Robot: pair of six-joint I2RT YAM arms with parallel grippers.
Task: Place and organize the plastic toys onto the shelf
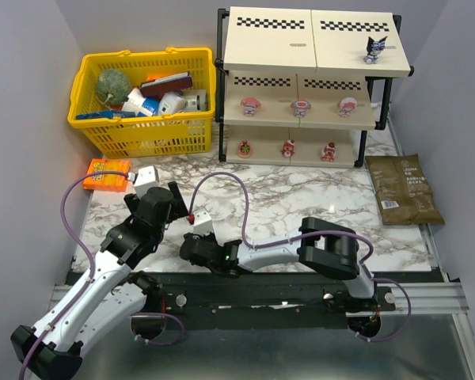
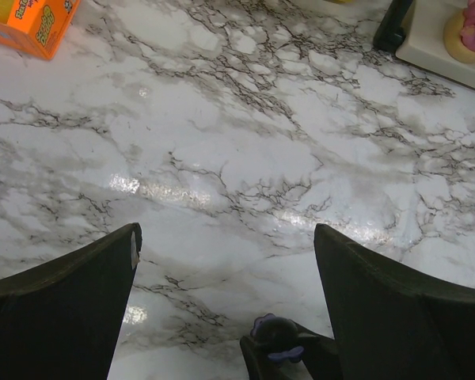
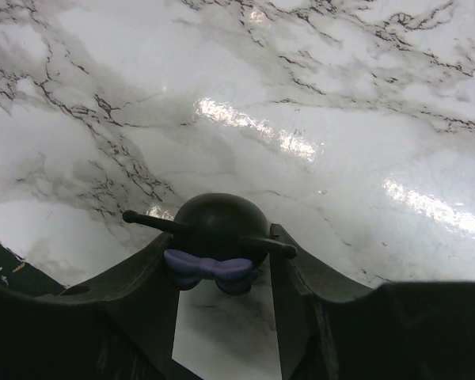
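Observation:
My right gripper (image 1: 191, 247) (image 3: 218, 241) is shut on a dark purple-black toy (image 3: 216, 221) with pointed ears and a purple bow, low over the marble near the front. That toy also shows at the bottom of the left wrist view (image 2: 275, 336). My left gripper (image 1: 176, 199) (image 2: 226, 237) is open and empty, just left of it. The shelf (image 1: 269, 38) stands at the back right. One dark toy (image 1: 374, 49) is on its top tier, three pink-and-white toys (image 1: 301, 105) on the middle tier, and three red-pink toys (image 1: 288, 148) on the bottom tier. No other dark toy shows.
A yellow basket (image 1: 146, 103) with larger items stands at the back left. An orange packet (image 1: 108, 174) (image 2: 32, 20) lies in front of it. A brown pouch (image 1: 402, 190) lies right of the shelf. The shelf's bottom corner (image 2: 435, 49) shows in the left wrist view.

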